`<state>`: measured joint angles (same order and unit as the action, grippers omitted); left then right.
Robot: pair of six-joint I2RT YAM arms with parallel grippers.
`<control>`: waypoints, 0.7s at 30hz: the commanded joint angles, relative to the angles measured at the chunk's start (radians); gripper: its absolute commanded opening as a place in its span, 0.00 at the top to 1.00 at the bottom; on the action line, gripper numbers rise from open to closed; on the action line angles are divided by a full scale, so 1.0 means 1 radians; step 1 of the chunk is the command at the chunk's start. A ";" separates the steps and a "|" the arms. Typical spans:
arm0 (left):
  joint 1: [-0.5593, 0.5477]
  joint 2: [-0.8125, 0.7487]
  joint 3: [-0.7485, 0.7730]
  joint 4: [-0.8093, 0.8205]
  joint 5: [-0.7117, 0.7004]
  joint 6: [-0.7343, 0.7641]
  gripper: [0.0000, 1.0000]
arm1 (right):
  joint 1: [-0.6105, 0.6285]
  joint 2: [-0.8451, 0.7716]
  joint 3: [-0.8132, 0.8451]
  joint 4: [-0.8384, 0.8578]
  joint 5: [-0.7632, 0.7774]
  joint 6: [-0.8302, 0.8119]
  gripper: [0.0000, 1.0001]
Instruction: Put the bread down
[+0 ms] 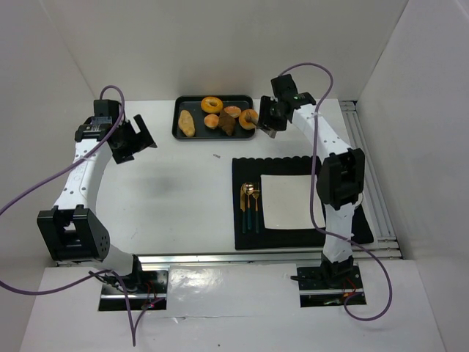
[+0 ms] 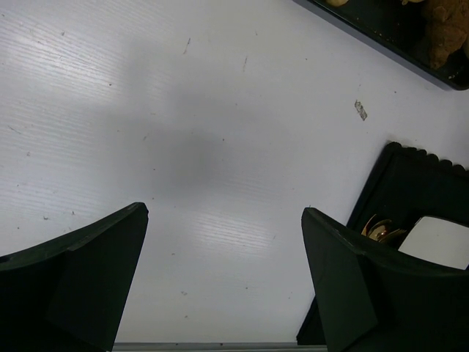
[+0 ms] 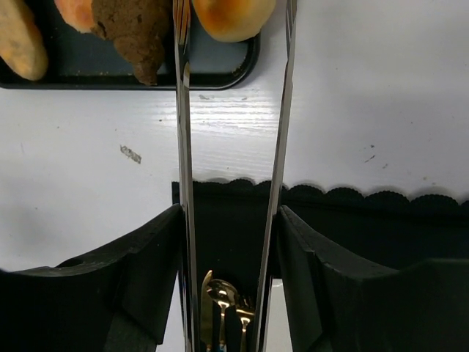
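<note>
A black tray [image 1: 182,133] at the back holds several breads: an oval loaf [image 1: 187,122], a ring doughnut [image 1: 212,104], a dark brown piece [image 1: 227,123] and a golden bun [image 1: 249,117]. My right gripper [image 1: 270,117] is shut on metal tongs [image 3: 182,147]. The tongs' two arms reach over the tray edge on either side of the golden bun [image 3: 231,15]; their tips are cut off by the frame. The brown piece [image 3: 135,33] lies just left of them. My left gripper [image 1: 135,139] is open and empty above bare table at the left, also seen in its wrist view [image 2: 223,211].
A black scalloped placemat [image 1: 249,238] lies right of centre with a white square plate [image 1: 289,202] on it. Gold cutlery [image 1: 250,205] lies left of the plate. A small scrap [image 1: 217,155] sits on the table. White walls enclose the table.
</note>
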<state>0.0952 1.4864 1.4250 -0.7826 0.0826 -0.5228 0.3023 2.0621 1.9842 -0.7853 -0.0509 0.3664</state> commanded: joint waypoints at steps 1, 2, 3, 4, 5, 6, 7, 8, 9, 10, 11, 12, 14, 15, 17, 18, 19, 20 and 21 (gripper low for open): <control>0.006 -0.015 -0.008 0.019 -0.007 0.023 0.00 | -0.014 0.036 0.053 0.034 0.005 0.008 0.41; 0.006 -0.015 -0.008 0.019 -0.007 0.023 0.00 | -0.014 0.047 0.064 0.034 0.005 0.017 0.41; 0.006 -0.015 -0.008 0.019 0.003 0.023 0.00 | -0.014 0.047 0.064 0.034 0.005 0.017 0.41; 0.006 -0.015 -0.008 0.019 0.003 0.023 0.00 | -0.014 0.047 0.053 0.050 0.005 0.026 0.41; 0.006 -0.015 -0.017 0.019 0.003 0.023 0.00 | -0.014 0.038 0.039 0.061 0.005 0.026 0.42; 0.006 -0.015 -0.017 0.019 0.003 0.023 0.00 | -0.014 0.026 0.015 0.079 0.005 0.026 0.43; 0.006 -0.015 -0.017 0.019 0.014 0.014 0.00 | -0.014 0.026 0.005 0.080 0.005 0.037 0.43; 0.006 -0.006 -0.017 0.019 0.014 0.014 0.00 | -0.014 0.026 0.005 0.080 0.005 0.037 0.45; 0.006 -0.006 -0.017 0.019 0.025 0.014 0.00 | -0.014 0.017 0.005 0.089 -0.004 0.037 0.49; 0.006 -0.006 -0.017 0.019 0.025 0.014 0.00 | -0.014 0.016 0.005 0.089 -0.004 0.037 0.52; 0.006 -0.006 -0.017 0.019 0.025 0.014 0.00 | -0.014 0.006 -0.005 0.089 -0.013 0.037 0.56; 0.006 -0.006 -0.017 0.019 0.025 0.014 0.00 | -0.014 0.006 -0.015 0.103 -0.013 0.037 0.62; 0.006 -0.015 -0.017 0.019 0.025 0.014 0.00 | -0.014 -0.031 -0.015 0.112 -0.014 0.037 0.64; 0.006 -0.024 -0.017 0.019 0.025 0.014 0.00 | -0.014 -0.042 -0.024 0.112 -0.014 0.037 0.65; 0.006 -0.025 -0.017 0.028 0.025 0.014 0.00 | -0.014 -0.077 -0.024 0.121 -0.014 0.037 0.67; 0.006 -0.025 -0.017 0.028 0.025 0.014 0.00 | -0.014 -0.089 -0.024 0.109 -0.014 0.026 0.67; 0.006 -0.025 -0.026 0.028 0.025 0.004 0.00 | -0.023 -0.103 -0.024 0.095 -0.014 0.026 0.67; 0.006 -0.025 -0.026 0.028 0.025 0.004 0.00 | -0.023 -0.137 -0.033 0.095 -0.004 0.026 0.67; 0.006 -0.034 -0.026 0.028 0.025 0.004 0.00 | -0.023 -0.158 -0.057 0.095 -0.004 0.017 0.67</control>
<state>0.0952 1.4868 1.4044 -0.7773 0.0914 -0.5243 0.2928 2.0632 1.9465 -0.7429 -0.0620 0.4011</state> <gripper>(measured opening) 0.995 0.383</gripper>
